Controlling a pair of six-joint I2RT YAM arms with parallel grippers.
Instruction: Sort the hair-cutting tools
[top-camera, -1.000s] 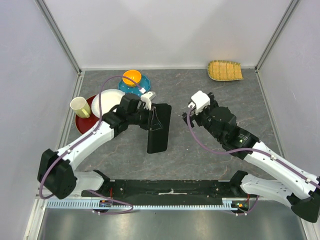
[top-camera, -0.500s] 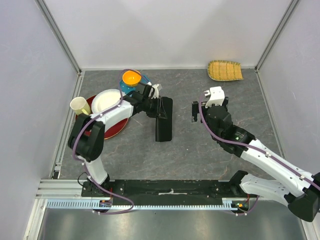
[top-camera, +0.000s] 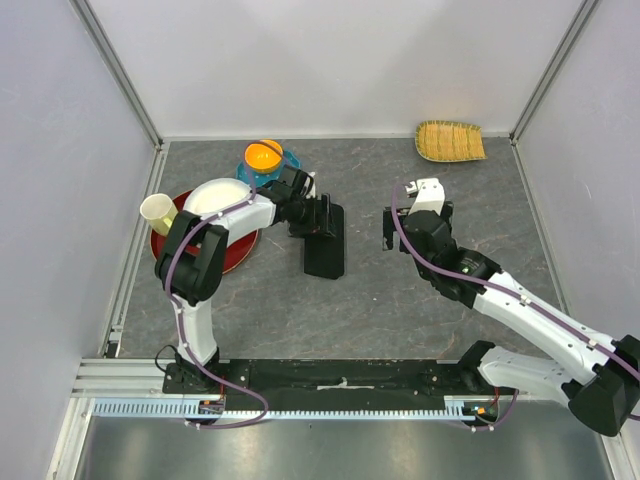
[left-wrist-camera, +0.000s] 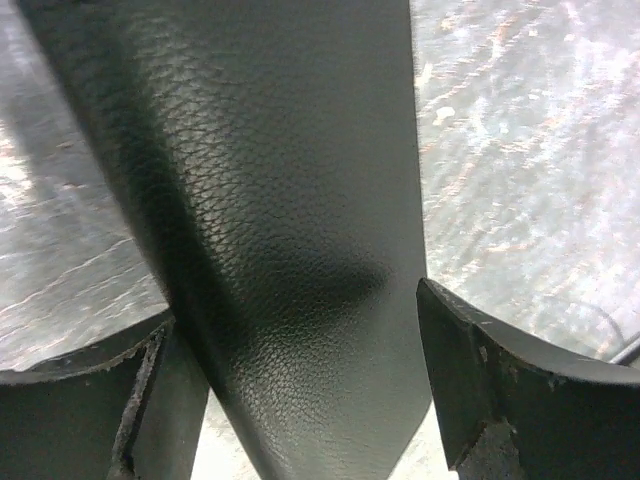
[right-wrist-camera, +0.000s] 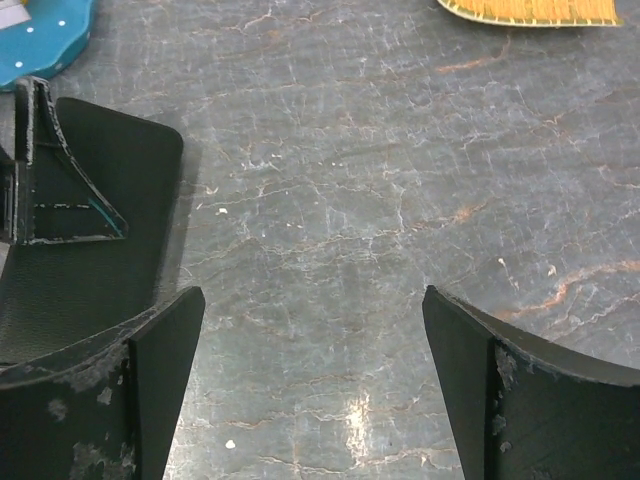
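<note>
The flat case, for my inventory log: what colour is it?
Black case, leather-grained; left wrist view shows it best.

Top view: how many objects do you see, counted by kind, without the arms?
Plates: 3, teal plate, red plate, white plate
Orange bowl: 1
Cream cup: 1
Woven tray: 1
Black case: 1
Total: 7

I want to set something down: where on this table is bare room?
Bare: the strip between the black case and the near edge, and the back stretch between the orange bowl and woven tray. Crowded: dishes at back left.
</note>
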